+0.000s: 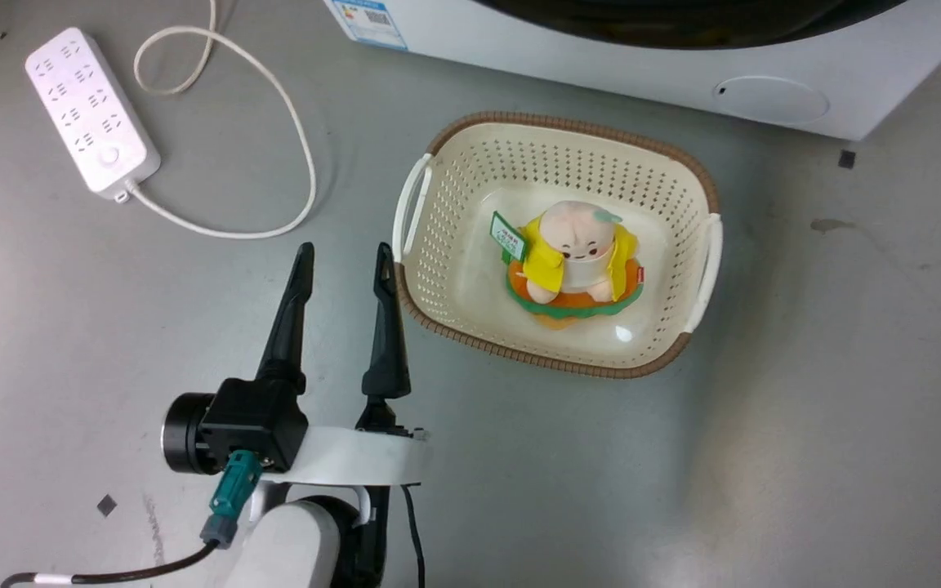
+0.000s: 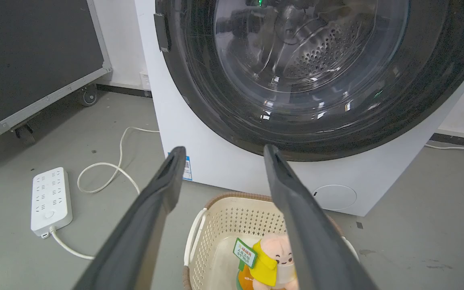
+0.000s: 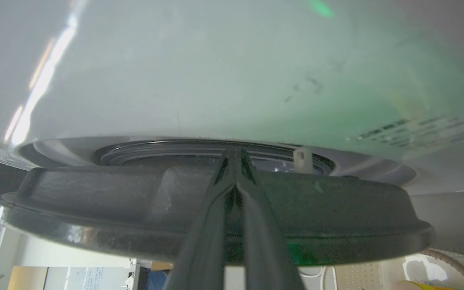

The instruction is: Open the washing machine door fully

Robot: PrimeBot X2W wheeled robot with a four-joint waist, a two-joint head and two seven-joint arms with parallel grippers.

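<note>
The washing machine [image 2: 199, 133] is a white front-loader; its lower front runs along the top of the head view [image 1: 601, 65]. The washing machine door [image 2: 316, 133], glossy black with a clear glass bowl, stands slightly ajar. In the right wrist view a narrow gap shows between the door's dark rim [image 3: 95, 209] and the machine's white front [image 3: 216, 80]. My right gripper [image 3: 235, 152] is shut, its fingertips reaching over the rim into that gap, beside a white latch hook [image 3: 302, 155]. My left gripper [image 1: 344, 257] hangs open and empty over the floor, pointing at the machine [image 2: 222, 155].
A cream laundry basket [image 1: 568, 122] with a plush toy [image 1: 577, 245] sits on the floor in front of the machine, just right of my left gripper. A white power strip [image 1: 91, 110] and its cable lie to the left. A black wheeled case [image 2: 34, 60] stands further left.
</note>
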